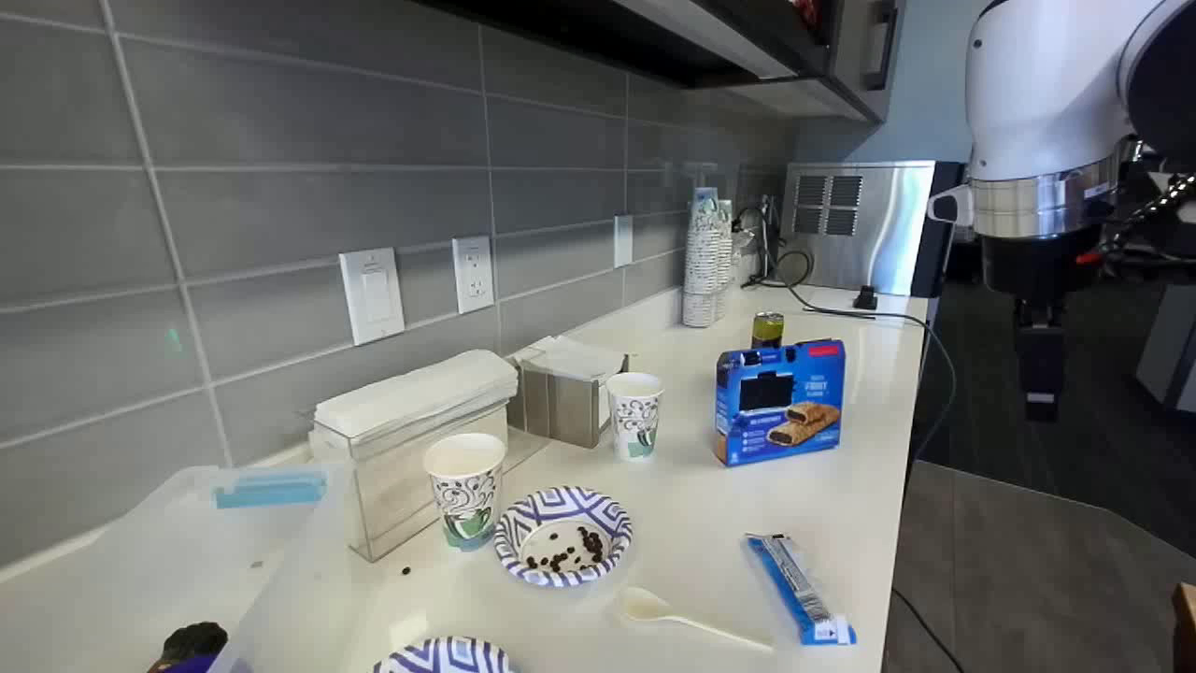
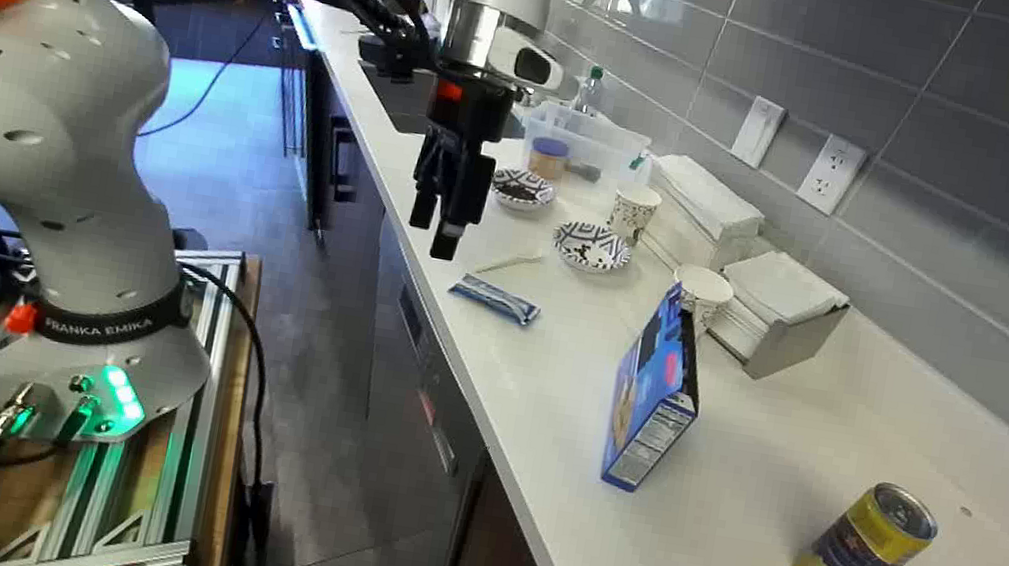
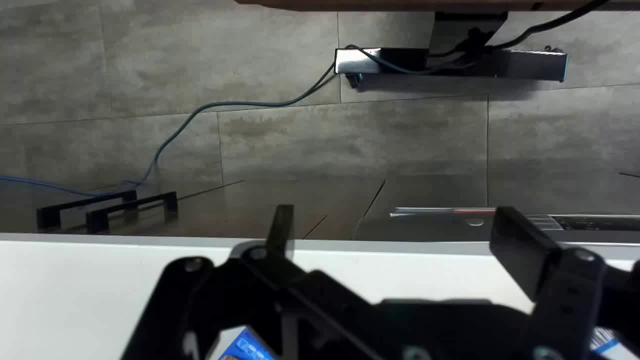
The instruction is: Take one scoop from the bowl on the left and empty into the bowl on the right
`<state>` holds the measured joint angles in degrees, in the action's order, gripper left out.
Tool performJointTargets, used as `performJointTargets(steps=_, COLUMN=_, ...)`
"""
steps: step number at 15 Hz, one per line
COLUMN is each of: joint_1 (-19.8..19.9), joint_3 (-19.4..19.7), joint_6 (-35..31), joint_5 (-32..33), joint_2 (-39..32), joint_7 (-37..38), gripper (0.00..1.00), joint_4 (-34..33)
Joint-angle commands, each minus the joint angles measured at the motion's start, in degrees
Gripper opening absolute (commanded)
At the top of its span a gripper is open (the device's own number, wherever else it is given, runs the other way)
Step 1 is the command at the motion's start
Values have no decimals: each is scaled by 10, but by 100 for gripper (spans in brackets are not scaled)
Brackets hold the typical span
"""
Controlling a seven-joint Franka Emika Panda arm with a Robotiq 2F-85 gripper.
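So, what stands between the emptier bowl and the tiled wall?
A paper cup, then a napkin holder, stand between the emptier bowl and the tiled wall; both exterior views show them.

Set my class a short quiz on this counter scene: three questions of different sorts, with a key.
1. True or false: the gripper is holding a paper cup.
2. What white utensil lies near the blue-wrapped bar?
3. Which stands nearer the clear bin: the fuller bowl or the sparser bowl?

Key: 1. False; it is open, holding nothing. 2. A spoon. 3. The fuller bowl.
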<state>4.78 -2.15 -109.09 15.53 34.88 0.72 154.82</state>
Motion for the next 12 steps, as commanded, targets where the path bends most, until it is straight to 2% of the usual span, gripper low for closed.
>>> performJointTargets(steps=1, joint_1=-8, joint_3=7, joint_6=2, joint_5=4, joint_2=0, joint_7=4, gripper=100, joint_4=-1)
performJointTargets(steps=10, joint_1=-8, joint_3=7, joint_6=2, joint_5=4, joint_2=0, joint_7=4, gripper=100, joint_4=-1)
performJointTargets(steps=12, joint_1=-27, joint_3=13, joint_6=-27, joint_5=-25, joint_2=-13, joint_7=-6, gripper=100, joint_4=9)
